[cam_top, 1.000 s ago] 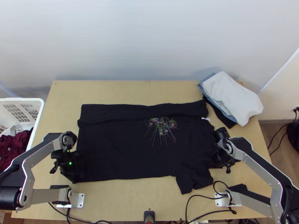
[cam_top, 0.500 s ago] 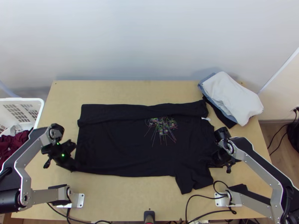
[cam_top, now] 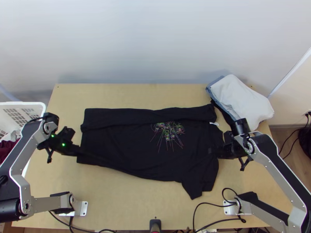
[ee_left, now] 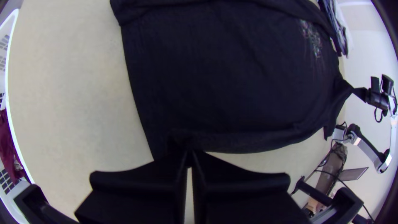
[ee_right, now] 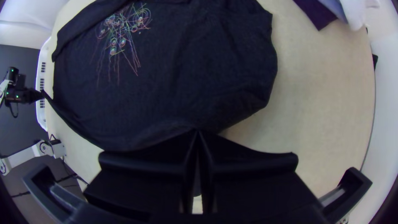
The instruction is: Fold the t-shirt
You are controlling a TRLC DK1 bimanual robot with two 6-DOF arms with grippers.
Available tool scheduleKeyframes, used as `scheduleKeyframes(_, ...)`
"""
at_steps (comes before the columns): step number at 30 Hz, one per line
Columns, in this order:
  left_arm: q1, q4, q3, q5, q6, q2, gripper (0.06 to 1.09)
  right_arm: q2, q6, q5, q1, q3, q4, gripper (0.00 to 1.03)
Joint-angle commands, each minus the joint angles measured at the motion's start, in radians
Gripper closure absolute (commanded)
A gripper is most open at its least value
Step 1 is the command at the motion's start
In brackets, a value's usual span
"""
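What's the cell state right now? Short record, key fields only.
garment: black t-shirt, colourful print up
fold: strip turned over along far long edge
left gripper: shut on near hem corner, lifted
right gripper: shut on shirt's shoulder end
near sleeve: hangs toward table's near edge
far right: clothes stack, white on top
left: white basket, dark red cloth inside

From here I see a pile of folded clothes (cam_top: pixel 241 99) on the table's far right corner and a white basket (cam_top: pixel 37 104) holding dark red cloth (cam_top: pixel 7 149).
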Motion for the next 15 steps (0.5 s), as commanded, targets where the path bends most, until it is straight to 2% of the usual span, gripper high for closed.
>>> scheduleKeyframes(1,0.029,0.003,0.046,0.022,-0.047,-0.019,1.05,-0.009,-0.038,0.017,-0.025,0.027,-0.017,1.0)
scheduleKeyframes(6,0.059,0.019,0.095,0.045,-0.084,-0.018,1.05,-0.01,-0.067,0.024,-0.068,0.064,-0.017,1.0)
scheduleKeyframes(15,0.048,0.011,0.235,0.081,-0.179,-0.025,1.05,-0.01,-0.09,0.029,-0.071,0.156,0.006,1.0)
